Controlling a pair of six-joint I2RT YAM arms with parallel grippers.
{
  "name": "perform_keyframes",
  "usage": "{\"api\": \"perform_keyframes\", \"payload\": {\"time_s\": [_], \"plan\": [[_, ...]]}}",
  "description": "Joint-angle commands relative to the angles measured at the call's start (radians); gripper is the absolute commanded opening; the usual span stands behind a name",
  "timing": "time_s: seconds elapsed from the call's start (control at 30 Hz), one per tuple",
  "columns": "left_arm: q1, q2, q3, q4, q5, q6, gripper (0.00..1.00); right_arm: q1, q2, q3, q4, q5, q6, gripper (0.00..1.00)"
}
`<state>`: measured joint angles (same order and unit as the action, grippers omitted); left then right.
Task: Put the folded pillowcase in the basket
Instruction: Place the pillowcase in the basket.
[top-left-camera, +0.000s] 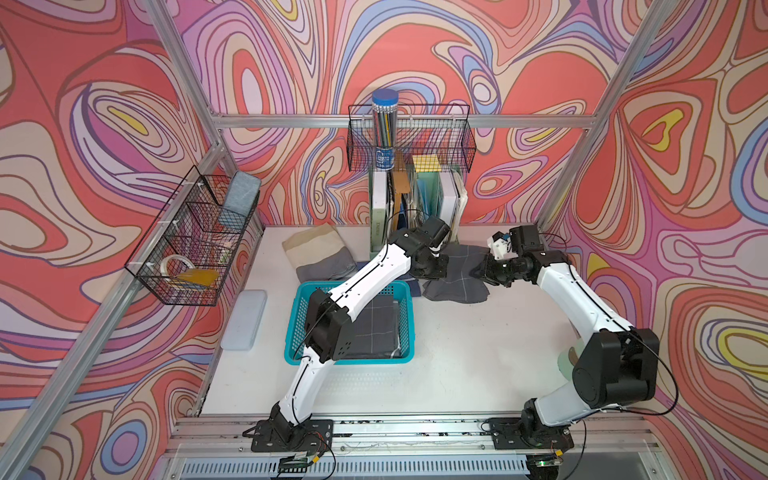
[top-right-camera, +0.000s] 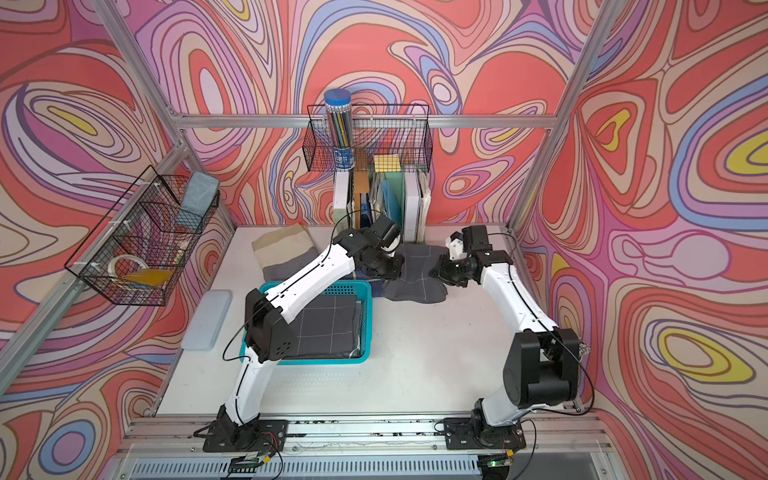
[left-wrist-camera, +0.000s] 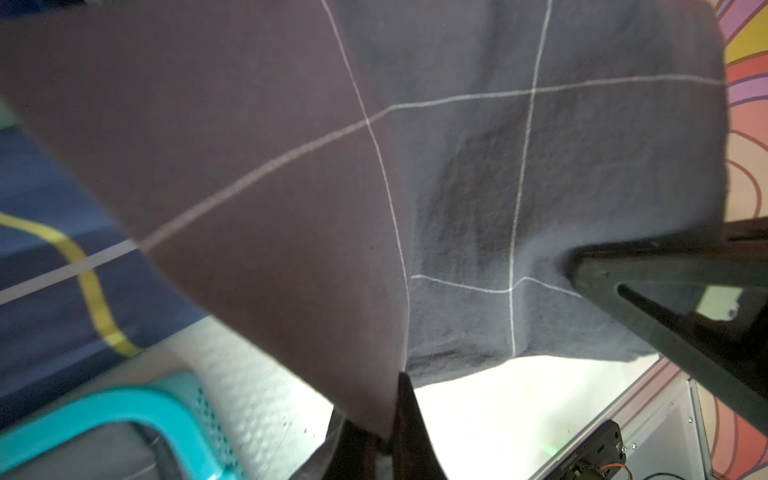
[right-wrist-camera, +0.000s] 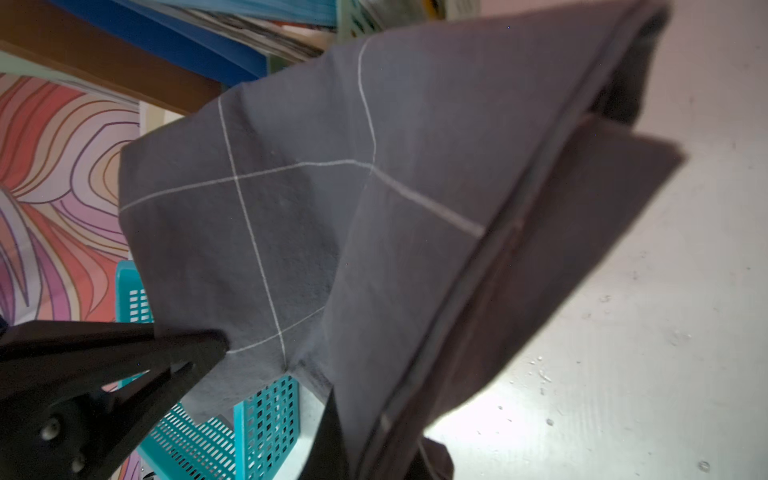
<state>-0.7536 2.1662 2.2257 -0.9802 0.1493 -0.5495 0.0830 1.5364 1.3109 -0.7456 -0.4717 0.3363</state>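
Swirled pink and orange walls close in a white table (top-left-camera: 478, 353), and both my arms reach to its far side, just in front of a row of upright books (top-left-camera: 415, 199). My left pincer (top-left-camera: 430, 268) is pinched shut on one edge of the folded pillowcase (top-left-camera: 461, 274), dark grey with thin white grid lines, and my right pincer (top-left-camera: 484, 272) is pinched shut on the opposite edge. The cloth sags between the two, and in both top views its lower part drapes down onto the table. It hangs just beyond the far right corner of the turquoise basket (top-left-camera: 357, 360), outside it. A second dark grey gridded cloth (top-left-camera: 374, 328) lies flat in the basket's bottom. My left wrist view shows the pillowcase (left-wrist-camera: 457, 166) filling the frame, with a navy cloth with a yellow line (left-wrist-camera: 41, 249) lower down beside it. Behind the basket sits a stack of beige and grey folded cloths (top-left-camera: 316, 253).
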Motion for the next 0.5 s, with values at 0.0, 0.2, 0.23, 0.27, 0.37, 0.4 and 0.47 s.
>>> {"api": "perform_keyframes", "payload": {"time_s": [0.0, 0.2, 0.23, 0.27, 0.37, 0.4, 0.47], "plan": [[-0.004, -0.118, -0.078, -0.008, -0.069, 0.01, 0.0, 0.034, -0.052, 0.049, 0.015, -0.016, 0.04, 0.0], [-0.004, -0.336, -0.271, -0.036, -0.168, -0.015, 0.0, 0.142, -0.099, 0.108, -0.008, -0.016, 0.09, 0.0], [-0.004, -0.373, -0.304, -0.04, -0.186, -0.016, 0.0, 0.171, -0.103, 0.112, -0.008, -0.014, 0.099, 0.0], [-0.004, -0.412, -0.343, -0.049, -0.213, -0.017, 0.0, 0.206, -0.108, 0.111, 0.003, -0.006, 0.118, 0.0], [0.018, -0.524, -0.448, -0.069, -0.258, -0.026, 0.0, 0.327, -0.106, 0.1, 0.044, 0.031, 0.172, 0.0], [0.034, -0.562, -0.491, -0.069, -0.257, -0.033, 0.0, 0.366, -0.098, 0.097, 0.06, 0.042, 0.19, 0.0], [0.057, -0.622, -0.554, -0.082, -0.283, -0.03, 0.0, 0.435, -0.078, 0.096, 0.088, 0.062, 0.224, 0.0]]}}
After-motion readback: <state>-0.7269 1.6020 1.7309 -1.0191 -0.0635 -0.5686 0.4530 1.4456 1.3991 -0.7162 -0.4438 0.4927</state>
